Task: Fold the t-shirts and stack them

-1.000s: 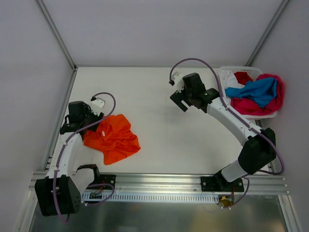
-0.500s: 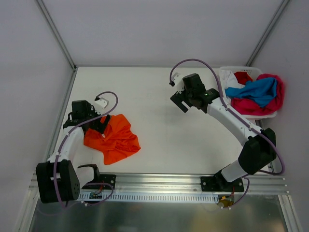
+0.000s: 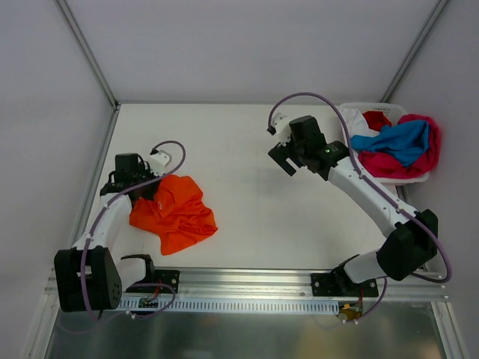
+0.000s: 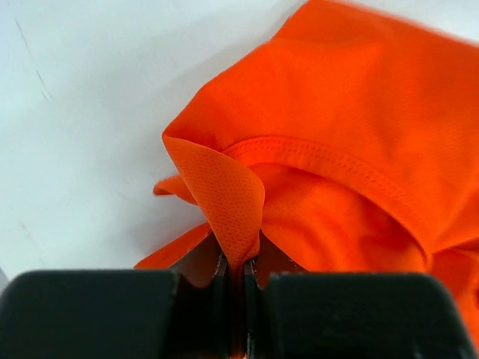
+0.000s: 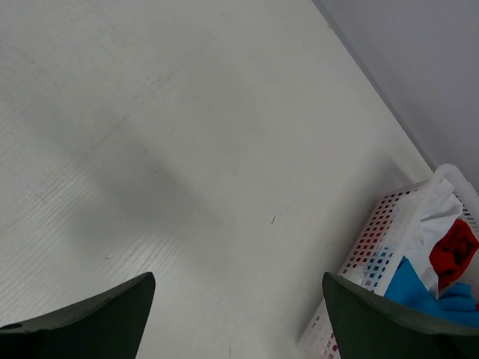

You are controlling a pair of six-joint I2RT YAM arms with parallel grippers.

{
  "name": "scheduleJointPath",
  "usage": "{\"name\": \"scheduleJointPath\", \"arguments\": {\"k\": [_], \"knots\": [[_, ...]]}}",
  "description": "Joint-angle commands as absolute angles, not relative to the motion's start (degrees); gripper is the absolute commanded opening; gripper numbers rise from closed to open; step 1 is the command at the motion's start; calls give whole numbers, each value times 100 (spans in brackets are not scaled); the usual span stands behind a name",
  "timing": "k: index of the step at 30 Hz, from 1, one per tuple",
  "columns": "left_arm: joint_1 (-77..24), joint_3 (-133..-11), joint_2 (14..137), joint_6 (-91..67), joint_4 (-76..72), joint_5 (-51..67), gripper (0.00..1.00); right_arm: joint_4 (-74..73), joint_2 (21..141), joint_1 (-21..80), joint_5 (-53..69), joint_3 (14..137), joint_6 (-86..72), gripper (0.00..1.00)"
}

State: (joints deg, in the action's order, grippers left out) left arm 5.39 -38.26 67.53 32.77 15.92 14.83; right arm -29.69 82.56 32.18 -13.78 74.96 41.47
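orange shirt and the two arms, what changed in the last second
The left tool edged a little toward the orange shirt and shut on a fold at its left edge. The right tool drifted slightly right, open and empty as before. The orange shirt lies where it did, and the shirts in the basket look unchanged.

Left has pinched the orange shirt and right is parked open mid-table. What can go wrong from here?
1. The left gripper pinches only a thin edge fold of the orange t-shirt, so a pull may slip it free.
2. The shirt lies crumpled and the right gripper hangs open far from it. A one-armed lift would likely drag the bunch, not spread it.
3. The pink t-shirt droops over the basket rim and might spill.
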Motion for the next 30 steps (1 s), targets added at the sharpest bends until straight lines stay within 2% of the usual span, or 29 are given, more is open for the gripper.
{"name": "scheduleJointPath", "arguments": {"k": [1, 9, 11, 12, 14, 16, 17, 18, 19, 21, 24, 25, 27, 28, 30], "knots": [[194, -4401, 5978, 3042, 1818, 1547, 0, -2988, 8139, 3269, -1433, 7392, 4105, 98], [-1027, -6352, 4827, 2638, 2769, 1292, 0, -2988, 8306, 3515, -1608, 7321, 4166, 98], [-1099, -7065, 4598, 2112, 2428, 1013, 0, -2988, 8332, 3621, -1704, 7304, 4175, 98], [-1099, -7162, 4223, 1709, 1608, 776, 0, -2988, 8358, 3682, -1722, 7286, 4184, 98], [-1081, -7713, 4165, 1312, 1388, 581, 0, -2988, 8376, 3718, -1766, 7277, 4184, 98], [-1081, -8669, 4524, 1012, 1878, 1619, 0, -2988, 8402, 3761, -1775, 7277, 4175, 98], [-1081, -8936, 4674, 967, 2542, 2627, 0, -2997, 8411, 3770, -1793, 7286, 4175, 98], [-1090, -9295, 5207, 775, 2984, 4412, 0, -3006, 8429, 3788, -1810, 7295, 4175, 98], [-1090, -10004, 5516, 330, 3415, 5291, 0, -3015, 8446, 3814, -1819, 7304, 4175, 98], [-1081, -10282, 5931, 142, 4051, 6473, 0, -3032, 8438, 3841, -1854, 7312, 4184, 98], [-1133, -10511, 6029, 991, 4288, 4832, 0, -2989, 8420, 3850, -1960, 7251, 4236, 98], [-1160, -10607, 6081, 1437, 4280, 3303, 0, -2971, 8420, 3850, -2021, 7234, 4245, 98], [-1265, -10565, 6204, 1896, 3853, 1862, 0, -2875, 8429, 3850, -2197, 7233, 4306, 98], [-1474, -10434, 6240, 2316, 3641, 741, 0, -2848, 8437, 3850, -2241, 7233, 4324, 98], [-1730, -10406, 6362, 2705, 3341, 300, 0, -2769, 8525, 3841, -2390, 7260, 4359, 98]]}}
